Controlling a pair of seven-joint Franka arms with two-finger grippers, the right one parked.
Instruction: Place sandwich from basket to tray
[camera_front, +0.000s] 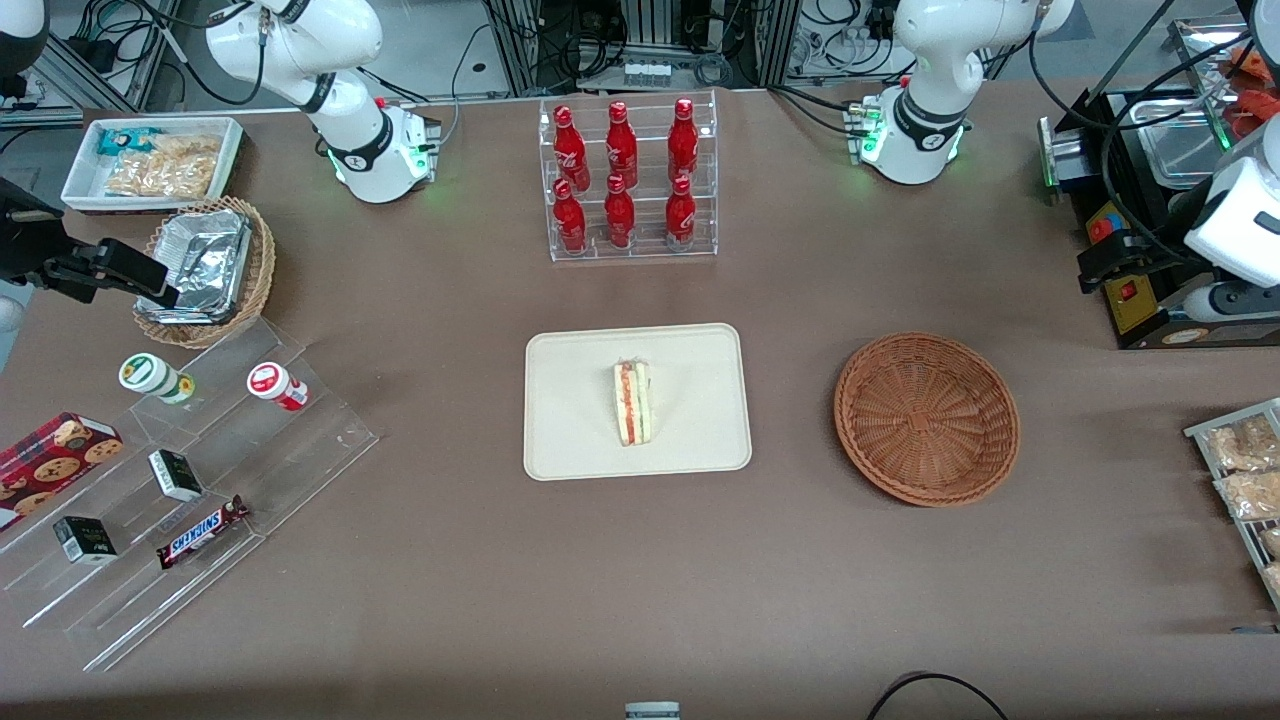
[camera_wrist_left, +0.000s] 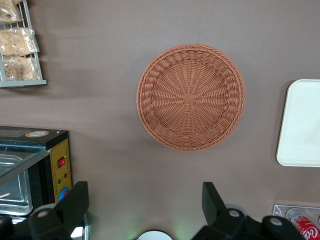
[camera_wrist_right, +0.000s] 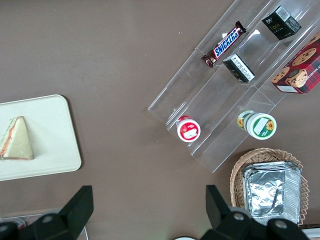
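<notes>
Front view shows the sandwich (camera_front: 631, 403) lying on the tray (camera_front: 570, 400), near the tray's middle, its red-orange and green filling stripe running along the edge that faces up. Taking the tray as landmark: it sits flat on the brown table (camera_front: 640, 580), about midway along it. The basket (camera_front: 927, 417) rests beside the tray toward the working arm's end of the table, well apart from it, with nothing inside. Farther from the front camera than the tray stands a clear rack (camera_front: 632, 180) holding six red bottles (camera_front: 620, 145). Toward the parked arm's end from the tray lies a stepped clear display (camera_front: 200, 480) with a Snickers bar (camera_front: 203, 531), small dark boxes (camera_front: 175, 474) and two round-lidded cups (camera_front: 277, 386); farther from the front camera than that display sits a lighter wicker basket with a foil container (camera_front: 205, 262). The left wrist view looks straight down on the basket, with an edge of the tray beside it, so the gripper (camera_wrist_left: 145, 205) hangs high above the table near the basket, away from the tray; its fingers (camera_wrist_left: 212, 200) are spread wide with nothing between them.
</notes>
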